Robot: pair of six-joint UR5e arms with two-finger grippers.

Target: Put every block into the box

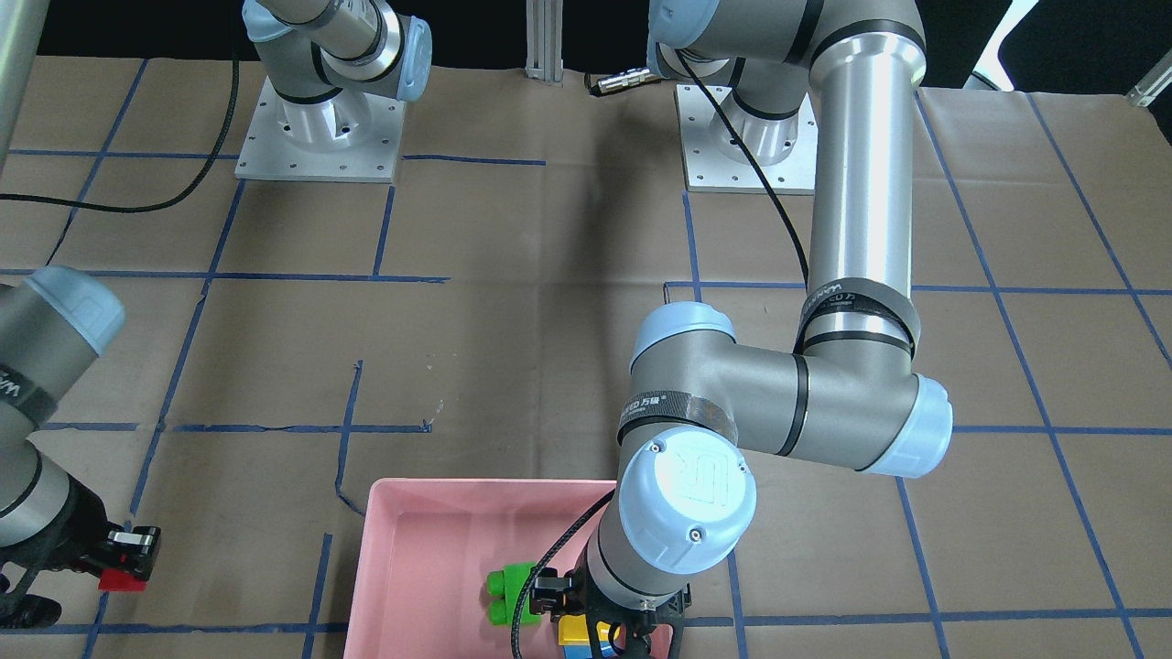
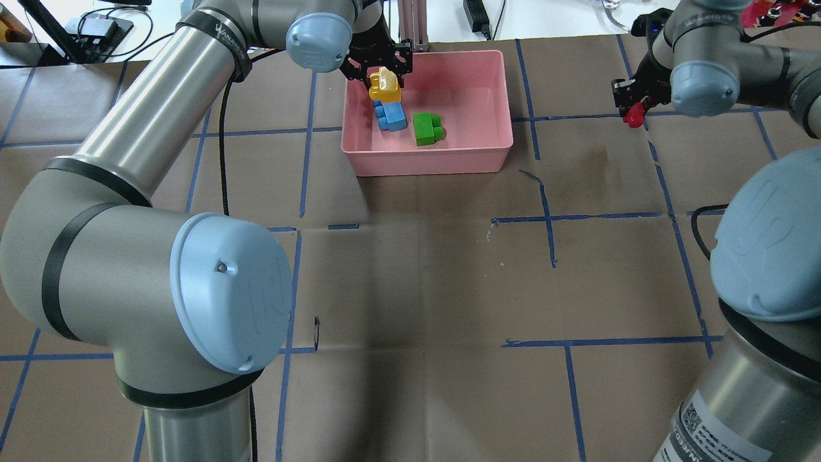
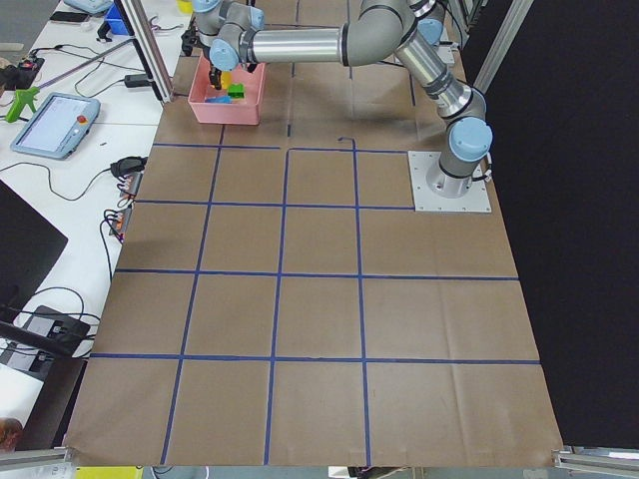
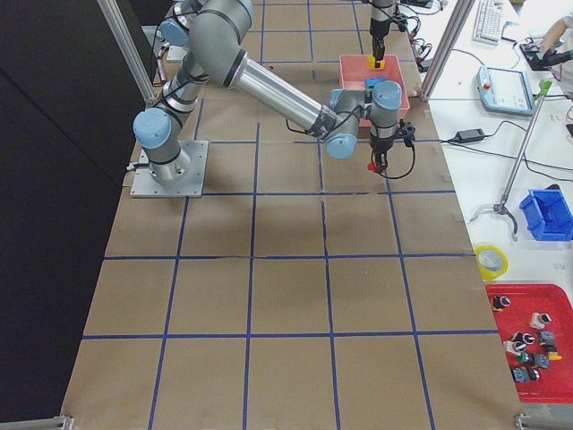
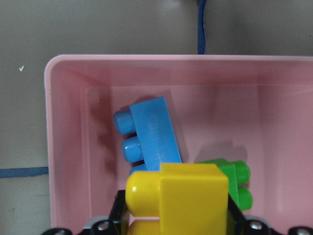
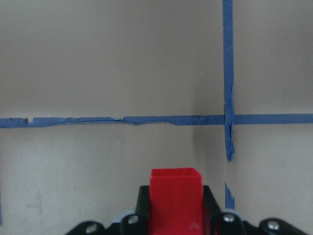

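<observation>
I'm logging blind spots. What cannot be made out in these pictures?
Front-facing view: the left arm's wrist hides the left claw and most of the yellow block; the edge cuts the box.
Left wrist view: the yellow block covers part of the green block and blue block.
Right wrist view: the bottom edge cuts the red block in the right claw.
Side views: blocks too small to judge.

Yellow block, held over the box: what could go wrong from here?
1. The yellow block hangs right over the blue block; dropped here, it may land on it and bounce toward the box wall.
2. The right claw holds the red block outside the box; a low carry could clip the rim.
</observation>
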